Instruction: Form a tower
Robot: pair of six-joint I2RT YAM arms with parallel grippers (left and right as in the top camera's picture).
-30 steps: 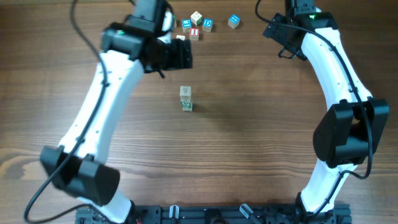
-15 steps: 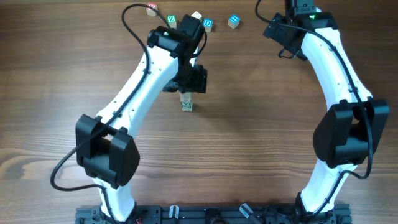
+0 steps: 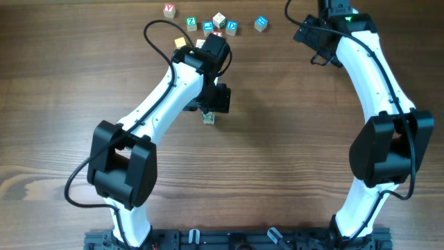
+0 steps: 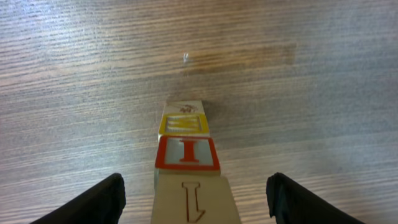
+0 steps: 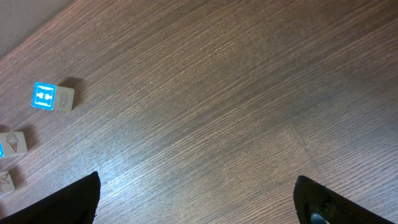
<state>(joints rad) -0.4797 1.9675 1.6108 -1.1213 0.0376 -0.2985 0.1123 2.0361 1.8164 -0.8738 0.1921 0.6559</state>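
The tower (image 4: 186, 153) stands on the wood table as a one-cube-wide stack: a pale cube with a brown outline print on top, a red-framed I cube under it, a yellow one lower still. My left gripper (image 4: 196, 205) is open and straddles the top cube, with table showing as a gap at each finger. In the overhead view the left gripper (image 3: 210, 103) covers most of the tower (image 3: 209, 119). My right gripper (image 5: 199, 208) is open over bare wood at the back right.
Several loose letter cubes (image 3: 219, 21) lie in a cluster at the table's back edge, just behind the left arm. A blue-printed cube (image 5: 53, 98) and another pale cube (image 5: 12, 143) show at the left of the right wrist view.
The left arm swung from the cube cluster at the back down onto the tower and its jaws narrowed slightly. The right arm has not moved.
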